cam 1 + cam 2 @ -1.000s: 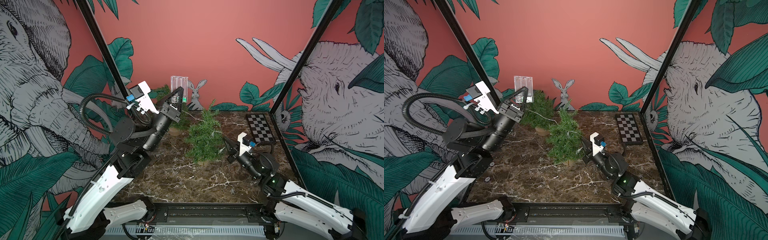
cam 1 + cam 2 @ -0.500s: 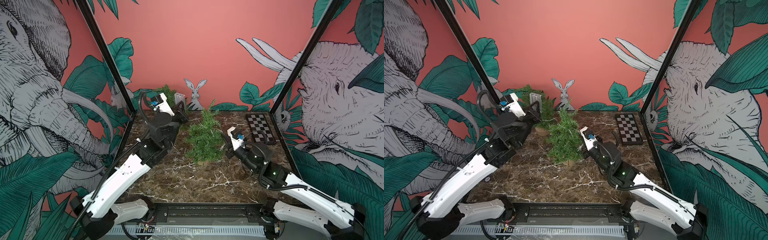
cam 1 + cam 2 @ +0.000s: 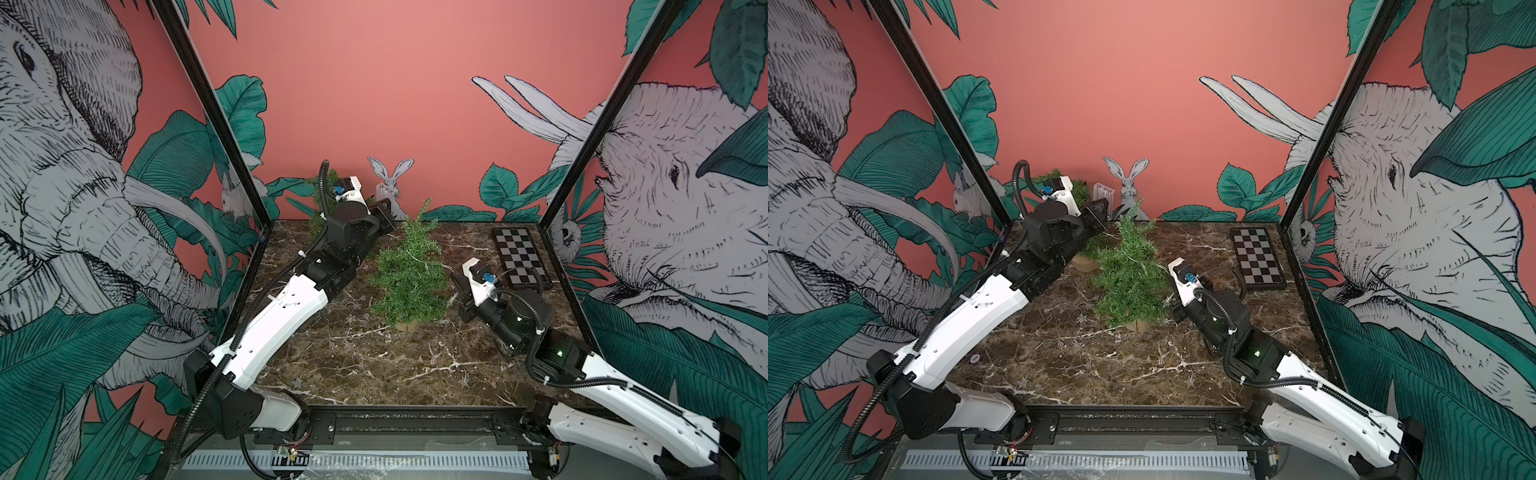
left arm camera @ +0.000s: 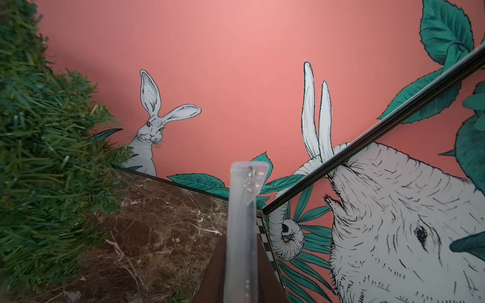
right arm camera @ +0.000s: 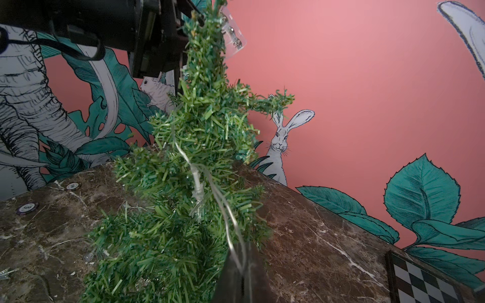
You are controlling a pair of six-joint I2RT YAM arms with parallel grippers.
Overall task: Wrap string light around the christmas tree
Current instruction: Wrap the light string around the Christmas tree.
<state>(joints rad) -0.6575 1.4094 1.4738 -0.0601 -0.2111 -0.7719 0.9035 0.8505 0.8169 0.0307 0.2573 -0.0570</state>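
Your string light (image 5: pixel 199 189) is a thin silvery wire with small clear bulbs, trailing down the bushy green christmas tree (image 3: pixel 409 278) mid-way on the marble table (image 3: pixel 374 365) into your right gripper (image 5: pixel 242 265), pinched closed on it, while your left gripper (image 4: pixel 240 251) clamps its clear plastic battery case (image 4: pixel 245 204) near the back wall.

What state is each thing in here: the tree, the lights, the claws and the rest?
Christmas tree: upright on the table.
String light: draped over the tree, pinched by the right claw.
Clear battery case: held by the left claw.
Left claw: shut on the case.
Right claw: shut on the wire.
Checkerboard: flat on the table.
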